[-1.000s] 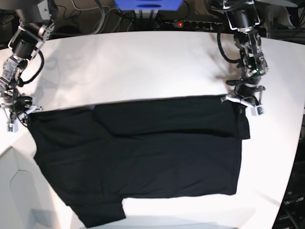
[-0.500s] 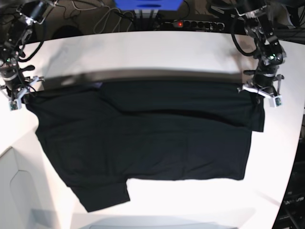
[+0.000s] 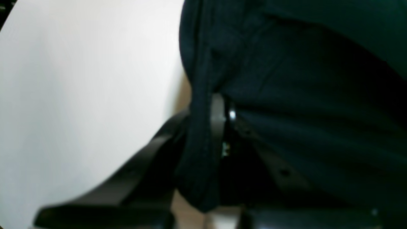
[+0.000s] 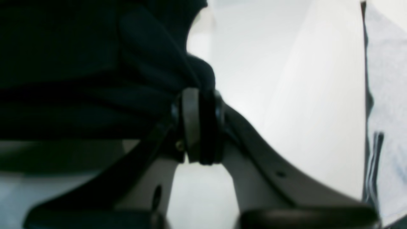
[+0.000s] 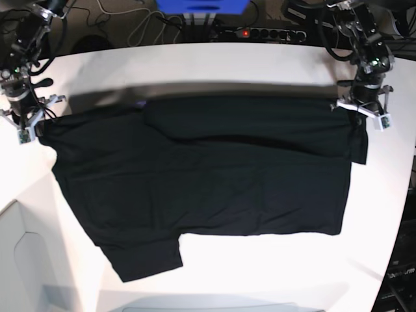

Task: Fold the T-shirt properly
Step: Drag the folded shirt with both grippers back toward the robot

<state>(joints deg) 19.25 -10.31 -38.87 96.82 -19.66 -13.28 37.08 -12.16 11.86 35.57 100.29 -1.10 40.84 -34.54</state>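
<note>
The black T-shirt (image 5: 201,175) hangs stretched between both arms above the white table (image 5: 195,65), its back side plain, no print showing. My left gripper (image 5: 359,112), at the right of the base view, is shut on the shirt's upper right corner; in the left wrist view the cloth (image 3: 286,95) folds over the pinching fingers (image 3: 219,121). At the left of the base view, my right gripper (image 5: 31,125) is shut on the upper left corner. The right wrist view shows a bunch of fabric (image 4: 95,63) clamped between the pads (image 4: 190,124). One sleeve (image 5: 143,257) droops at the lower left.
A power strip (image 5: 263,32) with a red light, cables and a blue box (image 5: 201,6) lie beyond the table's far edge. The table's rounded right edge (image 5: 409,188) borders dark equipment. A pale surface (image 5: 19,260) sits at the lower left.
Both arms have lifted and carried the shirt's top edge away from the camera toward the table's far side. The whole shirt followed, and the grips stayed shut.
</note>
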